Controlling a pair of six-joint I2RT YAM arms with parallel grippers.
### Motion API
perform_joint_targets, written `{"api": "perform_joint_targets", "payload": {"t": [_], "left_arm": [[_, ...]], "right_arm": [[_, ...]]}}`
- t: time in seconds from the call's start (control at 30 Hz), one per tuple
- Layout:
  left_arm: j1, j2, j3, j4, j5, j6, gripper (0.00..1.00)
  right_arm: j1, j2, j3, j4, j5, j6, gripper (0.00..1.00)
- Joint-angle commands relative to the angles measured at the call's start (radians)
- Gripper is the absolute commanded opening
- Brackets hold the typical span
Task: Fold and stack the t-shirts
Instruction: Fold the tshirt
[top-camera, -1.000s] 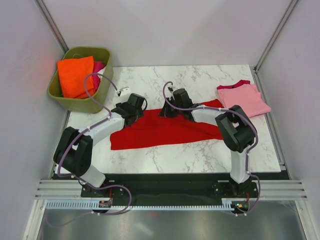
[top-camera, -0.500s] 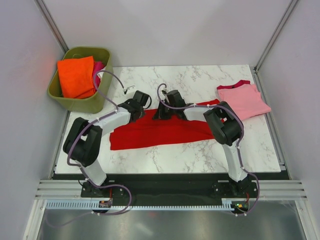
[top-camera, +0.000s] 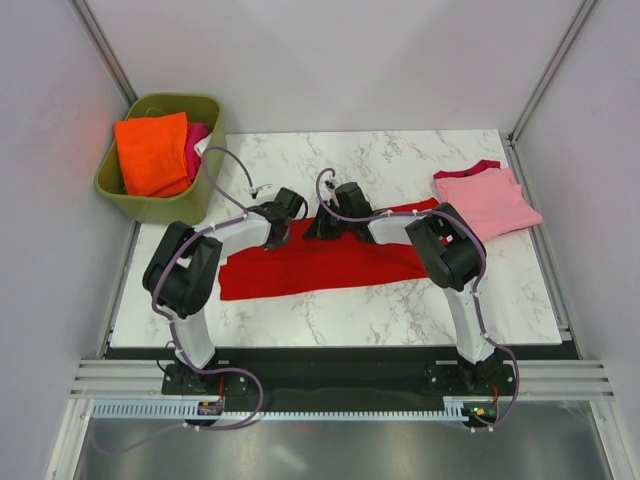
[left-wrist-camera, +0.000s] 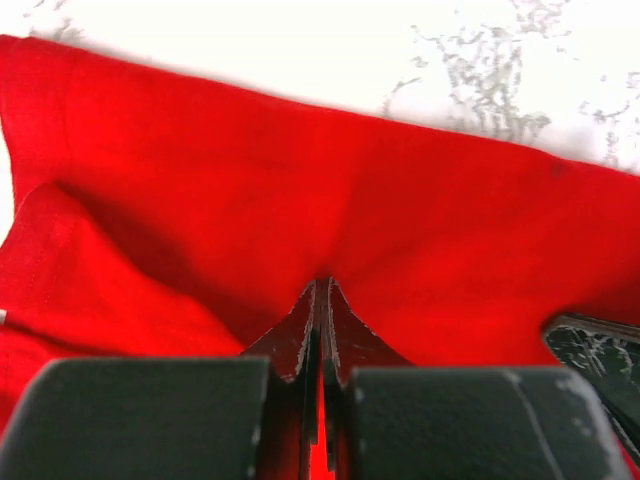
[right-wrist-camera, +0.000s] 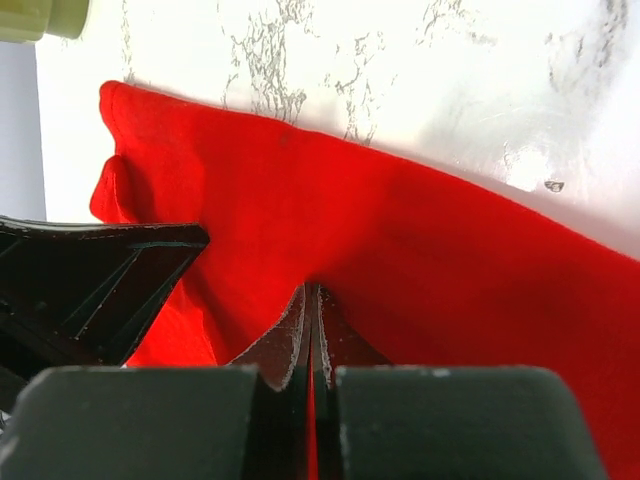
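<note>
Left gripper (left-wrist-camera: 320, 290): jaws pinched tight on red t-shirt (top-camera: 330, 262), at its far edge. Right gripper (right-wrist-camera: 310, 295): just beside it, likewise clamped on that edge. Shirt: long axis crosswise, body lying nearward of both grippers. Bare worktop (top-camera: 350, 310) beyond and nearward; pink t-shirt (top-camera: 487, 197) well to the right

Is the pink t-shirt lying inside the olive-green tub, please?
No, the pink t-shirt lies on the marble table at the right, far from the tub.

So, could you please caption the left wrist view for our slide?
Left gripper shut on a fold of the red t-shirt on the marble table.
</note>
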Motion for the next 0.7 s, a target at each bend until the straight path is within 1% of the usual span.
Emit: {"api": "perform_joint_targets", "payload": {"t": [0.0,0.13,0.27,0.43,0.53,0.57,0.6,0.67], "left_arm": [[0.004,-0.033,-0.032,-0.045,-0.069,-0.075,0.02],[0.006,-0.101,-0.109,-0.074,-0.110,-0.138,0.02],[0.006,-0.214,-0.212,-0.078,-0.156,-0.216,0.02],[0.020,-0.286,-0.281,-0.094,-0.192,-0.261,0.02],[0.072,-0.317,-0.304,-0.116,-0.170,-0.305,0.02],[0.098,-0.328,-0.327,-0.125,-0.152,-0.340,0.02],[0.148,-0.360,-0.341,-0.149,-0.138,-0.371,0.02],[0.175,-0.404,-0.393,-0.148,-0.139,-0.426,0.02]], "right_arm": [[0.002,0.009,-0.035,0.011,0.033,-0.007,0.00],[0.002,0.009,-0.042,0.008,0.049,0.000,0.00],[0.001,0.014,-0.042,0.008,0.056,0.010,0.00],[-0.002,0.014,-0.047,0.004,0.065,0.016,0.00],[-0.004,0.009,-0.056,0.013,0.065,0.016,0.00],[-0.004,0.008,-0.059,0.017,0.065,0.017,0.00],[-0.005,0.006,-0.061,0.019,0.066,0.019,0.00],[-0.004,0.006,-0.065,0.022,0.066,0.019,0.00]]}}
